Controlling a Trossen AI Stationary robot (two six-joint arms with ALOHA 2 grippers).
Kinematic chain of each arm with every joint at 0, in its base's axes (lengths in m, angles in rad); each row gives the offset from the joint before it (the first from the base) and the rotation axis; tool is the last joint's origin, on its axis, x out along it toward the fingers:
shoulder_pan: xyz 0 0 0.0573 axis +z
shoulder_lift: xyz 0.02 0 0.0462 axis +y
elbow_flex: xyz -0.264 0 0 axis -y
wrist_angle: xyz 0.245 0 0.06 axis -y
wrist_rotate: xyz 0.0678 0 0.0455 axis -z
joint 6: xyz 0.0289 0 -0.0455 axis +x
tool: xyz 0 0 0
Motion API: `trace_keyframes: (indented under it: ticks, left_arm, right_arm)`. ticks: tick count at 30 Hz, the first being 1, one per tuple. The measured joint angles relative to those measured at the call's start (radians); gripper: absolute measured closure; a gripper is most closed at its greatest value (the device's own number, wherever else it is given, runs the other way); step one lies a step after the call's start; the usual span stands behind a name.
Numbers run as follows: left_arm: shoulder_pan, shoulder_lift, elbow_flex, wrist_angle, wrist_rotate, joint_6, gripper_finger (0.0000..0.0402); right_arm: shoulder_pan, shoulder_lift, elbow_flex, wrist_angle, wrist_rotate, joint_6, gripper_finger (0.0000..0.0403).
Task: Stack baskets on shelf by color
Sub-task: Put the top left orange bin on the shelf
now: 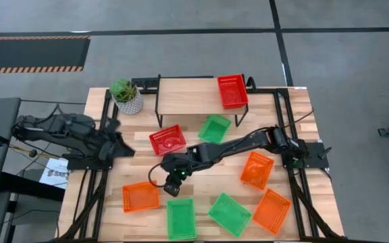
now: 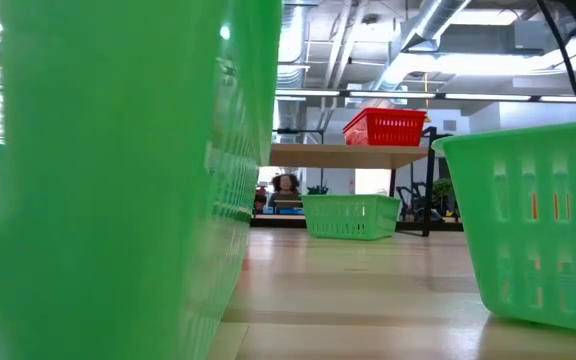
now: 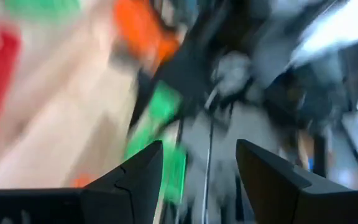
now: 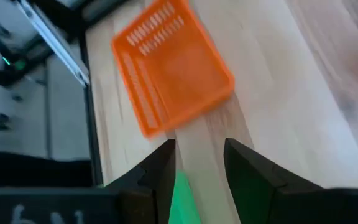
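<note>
The light-wood shelf [image 1: 181, 94] stands at the table's far side with one red basket [image 1: 232, 90] on its right end; this also shows in the low view [image 2: 385, 127]. On the table lie a second red basket [image 1: 167, 140], three green baskets [image 1: 214, 128] [image 1: 181, 218] [image 1: 229, 214] and three orange baskets [image 1: 140, 197] [image 1: 257, 169] [image 1: 271, 210]. My right gripper [image 1: 174, 183] is open and empty above the table, between the left orange basket [image 4: 173, 74] and the near green basket [image 4: 182, 199]. My left gripper [image 3: 197, 162] is open and empty at the table's left edge [image 1: 121, 150].
A potted plant [image 1: 127, 96] stands at the shelf's left end. Black frame rails [image 1: 100, 169] run along the table's left and right sides. In the low view, two green baskets [image 2: 118, 180] [image 2: 538, 230] stand close in front of the camera.
</note>
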Motion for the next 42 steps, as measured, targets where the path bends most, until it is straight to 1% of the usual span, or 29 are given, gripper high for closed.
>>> trace_keyframes:
  ticks: [2, 6, 9, 13, 16, 20, 24, 27, 30, 34, 36, 38, 42]
  left_arm:
    - [-0.038, 0.038, 0.000, -0.090, 0.050, -0.017, 0.0218]
    - [-0.146, 0.145, 0.000, -0.245, 0.056, -0.041, 0.0234]
    - [-0.235, 0.229, 0.000, -0.276, 0.017, -0.064, 0.0242]
    - [-0.364, 0.327, 0.000, -0.280, -0.060, -0.130, 0.0244]
    - [-0.477, 0.391, 0.000, -0.319, -0.102, -0.255, 0.0244]
    - [-0.637, 0.466, 0.000, -0.340, -0.108, -0.483, 0.0244]
    - [-0.764, 0.541, 0.000, -0.342, -0.112, -0.700, 0.0244]
    - [-0.839, 0.604, 0.000, -0.342, -0.119, -0.795, 0.0244]
    - [-0.883, 0.677, 0.000, -0.340, -0.119, -0.832, 0.0244]
    - [-0.897, 0.777, 0.000, -0.335, -0.126, -0.816, 0.0244]
    - [-0.882, 0.822, 0.000, -0.325, -0.142, -0.795, 0.0244]
    - [-0.853, 0.866, 0.000, -0.276, -0.162, -0.774, 0.0244]
    - [-0.773, 0.948, 0.000, -0.135, -0.257, -0.677, 0.0244]
  right_arm:
    - [0.018, 0.000, 0.073, -0.120, 0.031, -0.019, 0.0251]
    - [0.067, -0.001, 0.214, -0.345, 0.117, -0.021, 0.0257]
    - [0.108, 0.000, 0.273, -0.467, 0.170, 0.017, 0.0259]
    - [0.158, 0.000, 0.306, -0.551, 0.224, 0.091, 0.0259]
    - [0.191, 0.001, 0.301, -0.567, 0.254, 0.130, 0.0257]
    - [0.220, 0.001, 0.301, -0.581, 0.299, 0.172, 0.0259]
    - [0.231, 0.001, 0.301, -0.585, 0.316, 0.208, 0.0263]
    - [0.239, 0.001, 0.301, -0.587, 0.318, 0.217, 0.0264]
    - [0.248, 0.001, 0.301, -0.587, 0.317, 0.217, 0.0262]
    - [0.247, 0.001, 0.301, -0.587, 0.330, 0.225, 0.0262]
    - [0.247, 0.001, 0.301, -0.587, 0.335, 0.227, 0.0264]
    - [0.247, 0.001, 0.301, -0.587, 0.334, 0.227, 0.0266]
    - [0.248, 0.001, 0.301, -0.587, 0.335, 0.227, 0.0268]
